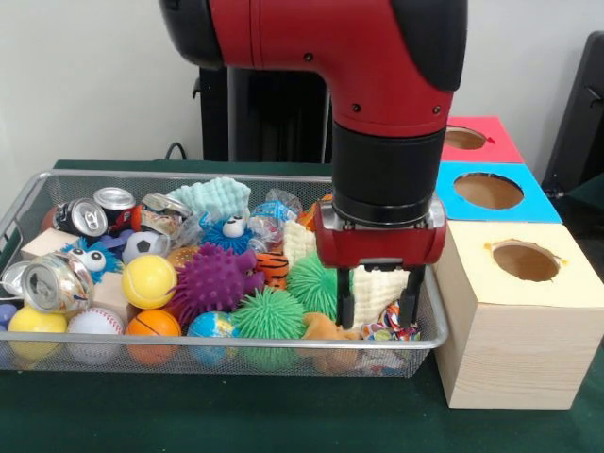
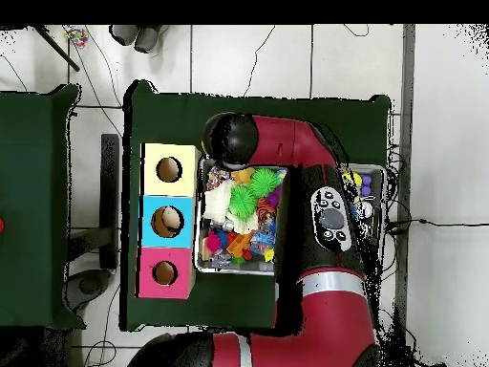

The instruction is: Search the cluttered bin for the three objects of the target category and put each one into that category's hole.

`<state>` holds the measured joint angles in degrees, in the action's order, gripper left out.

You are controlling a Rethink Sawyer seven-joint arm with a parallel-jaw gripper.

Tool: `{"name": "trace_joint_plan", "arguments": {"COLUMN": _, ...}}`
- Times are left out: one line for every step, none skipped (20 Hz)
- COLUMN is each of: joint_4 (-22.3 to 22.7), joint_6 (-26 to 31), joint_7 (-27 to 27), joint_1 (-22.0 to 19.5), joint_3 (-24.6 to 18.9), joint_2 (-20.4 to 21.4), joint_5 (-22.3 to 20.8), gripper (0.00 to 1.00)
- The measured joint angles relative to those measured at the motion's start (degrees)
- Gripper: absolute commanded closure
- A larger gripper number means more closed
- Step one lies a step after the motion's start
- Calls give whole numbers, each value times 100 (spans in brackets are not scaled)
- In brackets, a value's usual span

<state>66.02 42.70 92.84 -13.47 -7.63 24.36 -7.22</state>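
The bin [image 1: 28, 193], a silver wire-mesh basket, sits on the green table [image 1: 236, 415] and the gripper [image 1: 380, 304] hangs inside its end nearest the boxes; beneath and beside the jaws lie a white waffle-textured cloth [image 1: 377, 283], an orange soft toy [image 1: 323, 327] and a small patterned object [image 1: 389, 330]; further from the jaws are two green spiky balls [image 1: 269, 313], one purple spiky ball [image 1: 215, 278], one yellow tennis ball [image 1: 149, 281], one baseball [image 1: 95, 324], one small basketball [image 1: 153, 324] and at least three crushed cans [image 1: 57, 283]; the jaws stand fully open, pinching nothing that can be made out. Three wooden boxes stand just outside the bin beside the jaws: yellow-topped box [image 1: 521, 302], blue-topped box [image 1: 495, 192], red-topped box [image 1: 477, 140], each with one round hole. The red arm [image 1: 377, 85] comes down vertically, wrist pointing straight down.
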Motion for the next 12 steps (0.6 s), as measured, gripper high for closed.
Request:
{"name": "trace_joint_plan", "arguments": {"joint_4": -1, "joint_6": -34, "joint_7": 0, "joint_1": -13, "joint_3": -2, "joint_2": -25, "joint_5": -4, "gripper": 0}}
{"name": "trace_joint_plan", "arguments": {"joint_4": -1, "joint_6": -64, "joint_7": 0, "joint_1": -25, "joint_3": -2, "joint_2": -45, "joint_5": -6, "gripper": 0}}
{"name": "trace_joint_plan", "arguments": {"joint_4": 0, "joint_6": -87, "joint_7": 0, "joint_1": -36, "joint_3": -3, "joint_2": -61, "joint_5": -7, "gripper": 0}}
{"name": "trace_joint_plan", "arguments": {"joint_4": -1, "joint_6": -128, "joint_7": 0, "joint_1": -55, "joint_3": -5, "joint_2": -88, "joint_5": -8, "gripper": 0}}
{"name": "trace_joint_plan", "arguments": {"joint_4": 0, "joint_6": -175, "joint_7": 0, "joint_1": -78, "joint_3": -5, "joint_2": -115, "joint_5": -9, "gripper": 0}}
{"name": "trace_joint_plan", "arguments": {"joint_4": 0, "joint_6": -226, "joint_7": 0, "joint_1": -102, "joint_3": -5, "joint_2": -140, "joint_5": -11, "gripper": 0}}
{"name": "trace_joint_plan", "arguments": {"joint_4": 0, "joint_6": -290, "joint_7": 0, "joint_1": -133, "joint_3": -5, "joint_2": -166, "joint_5": -14, "gripper": 0}}
{"name": "trace_joint_plan", "arguments": {"joint_4": 1, "joint_6": -376, "joint_7": 0, "joint_1": -169, "joint_3": -4, "joint_2": -196, "joint_5": -19, "gripper": 0}}
{"name": "trace_joint_plan", "arguments": {"joint_4": 7, "joint_6": -455, "joint_7": 0, "joint_1": -194, "joint_3": -5, "joint_2": -214, "joint_5": -24, "gripper": 0}}
{"name": "trace_joint_plan", "arguments": {"joint_4": 17, "joint_6": -513, "joint_7": 0, "joint_1": -210, "joint_3": -5, "joint_2": -225, "joint_5": -25, "gripper": 0}}
{"name": "trace_joint_plan", "arguments": {"joint_4": 26, "joint_6": -571, "joint_7": 0, "joint_1": -226, "joint_3": -5, "joint_2": -235, "joint_5": -27, "gripper": 0}}
{"name": "trace_joint_plan", "arguments": {"joint_4": 45, "joint_6": -646, "joint_7": 0, "joint_1": -243, "joint_3": -5, "joint_2": -240, "joint_5": -29, "gripper": 0}}
